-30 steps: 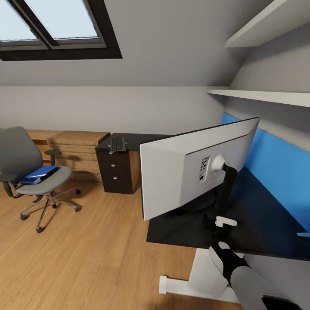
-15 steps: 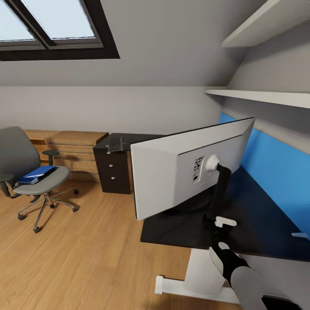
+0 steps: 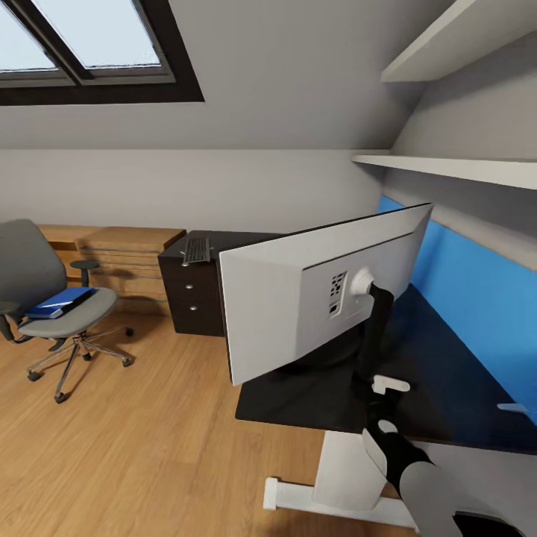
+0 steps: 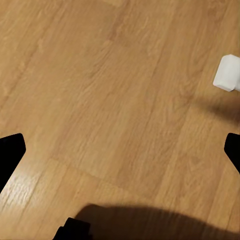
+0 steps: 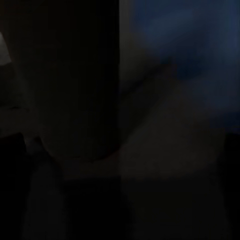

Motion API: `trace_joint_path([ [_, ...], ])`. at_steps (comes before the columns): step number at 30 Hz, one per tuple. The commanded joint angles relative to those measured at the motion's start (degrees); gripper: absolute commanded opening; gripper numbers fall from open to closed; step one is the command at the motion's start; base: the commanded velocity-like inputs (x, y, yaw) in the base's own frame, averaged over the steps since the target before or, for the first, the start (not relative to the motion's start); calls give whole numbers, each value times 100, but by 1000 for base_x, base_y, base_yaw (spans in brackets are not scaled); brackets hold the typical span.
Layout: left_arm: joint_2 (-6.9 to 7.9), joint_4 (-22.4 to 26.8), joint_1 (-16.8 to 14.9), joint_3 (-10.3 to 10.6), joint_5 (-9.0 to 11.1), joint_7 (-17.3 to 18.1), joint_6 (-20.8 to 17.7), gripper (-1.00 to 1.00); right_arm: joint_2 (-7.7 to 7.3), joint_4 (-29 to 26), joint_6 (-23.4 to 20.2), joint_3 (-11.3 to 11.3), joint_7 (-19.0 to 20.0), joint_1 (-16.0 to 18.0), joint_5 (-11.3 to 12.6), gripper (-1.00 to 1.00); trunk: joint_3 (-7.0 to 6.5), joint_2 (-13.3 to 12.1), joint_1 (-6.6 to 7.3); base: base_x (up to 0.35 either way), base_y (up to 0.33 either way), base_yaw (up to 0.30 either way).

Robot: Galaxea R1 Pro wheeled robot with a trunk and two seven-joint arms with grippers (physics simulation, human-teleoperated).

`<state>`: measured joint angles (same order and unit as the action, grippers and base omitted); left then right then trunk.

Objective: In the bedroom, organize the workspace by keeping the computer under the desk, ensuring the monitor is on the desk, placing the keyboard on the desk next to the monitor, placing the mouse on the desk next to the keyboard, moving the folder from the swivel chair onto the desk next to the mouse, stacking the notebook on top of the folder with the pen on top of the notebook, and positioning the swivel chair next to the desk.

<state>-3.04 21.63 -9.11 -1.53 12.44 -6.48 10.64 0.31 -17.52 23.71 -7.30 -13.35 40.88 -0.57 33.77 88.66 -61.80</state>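
Right arm: we reach our right arm (image 3: 418,477) forward and up from the lower right of the head view, forearm grey, wrist black.
Right gripper (image 3: 384,388): jaws wide open at the monitor's neck.
Left gripper (image 4: 120,150): jaws spread wide, dark fingertips (image 4: 10,155) at opposite edges of the wrist view.

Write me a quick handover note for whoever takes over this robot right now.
Right gripper: at the monitor neck, wide open; monitor stands on the desk.
Left gripper: open, above bare floor.
Keyboard lies on the desk's far end, apart from the monitor.
Folder is on the swivel chair, away from the desk.
Left: keyboard, folder, chair. Mouse, notebook, pen, computer unconfirmed.
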Motion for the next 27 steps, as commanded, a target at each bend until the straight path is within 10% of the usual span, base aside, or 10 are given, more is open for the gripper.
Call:
trace_joint_path([
  [1, -3, -1, -3, -14, 13, -3, 16, 100, 4, 27, 23, -57, 13, -1, 75, 100, 7, 2, 0, 0, 0, 0],
  [27, -3, -1, -3, -14, 17, -3, 17, 100, 12, 187, 348, -52, 18, -1, 66, 100, 7, 2, 0, 0, 0, 0],
])
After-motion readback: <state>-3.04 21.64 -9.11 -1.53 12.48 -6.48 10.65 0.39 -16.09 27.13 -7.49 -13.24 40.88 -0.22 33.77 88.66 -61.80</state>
